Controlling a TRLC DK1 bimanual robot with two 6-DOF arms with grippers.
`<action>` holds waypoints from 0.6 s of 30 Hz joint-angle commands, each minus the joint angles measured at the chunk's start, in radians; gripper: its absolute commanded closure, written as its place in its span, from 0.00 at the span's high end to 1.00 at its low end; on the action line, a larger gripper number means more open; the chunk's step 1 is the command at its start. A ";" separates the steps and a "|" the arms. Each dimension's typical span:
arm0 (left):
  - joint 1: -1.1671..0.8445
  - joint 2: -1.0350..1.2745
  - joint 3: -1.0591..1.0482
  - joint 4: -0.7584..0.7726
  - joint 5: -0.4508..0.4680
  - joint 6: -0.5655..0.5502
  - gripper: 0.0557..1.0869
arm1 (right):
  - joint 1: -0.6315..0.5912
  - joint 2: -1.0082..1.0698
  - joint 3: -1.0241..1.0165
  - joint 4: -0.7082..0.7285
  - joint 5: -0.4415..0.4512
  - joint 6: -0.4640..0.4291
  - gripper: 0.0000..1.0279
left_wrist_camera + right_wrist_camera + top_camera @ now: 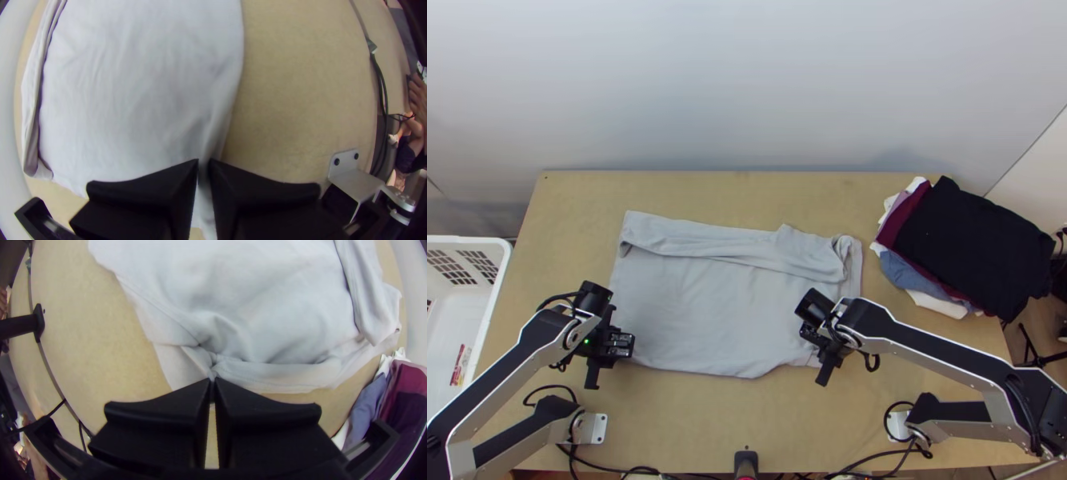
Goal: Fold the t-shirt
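T-shirt (699,312): plain, light grey. Lies left of clothes stack (971,240), apart from it. Body mostly spread flat; one long side folded over onto body in strip. End nearest clothes stack rumpled, creased; opposite end smoother.

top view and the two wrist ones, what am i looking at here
Two silver-and-black robot arms stand at a light wooden table. The top view looks down from above; each wrist view comes from that arm's own camera. A light grey fabric t-shirt lies mostly flat, its far side folded over. Near its two near corners, the left gripper and right gripper appear to pinch it in their jaws. Piled mixed-colour cloths lie far right.
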 commanded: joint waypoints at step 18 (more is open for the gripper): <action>0.256 0.363 0.475 -0.004 0.149 -0.114 0.04 | -0.285 -0.086 0.109 -0.017 -0.049 -0.038 0.03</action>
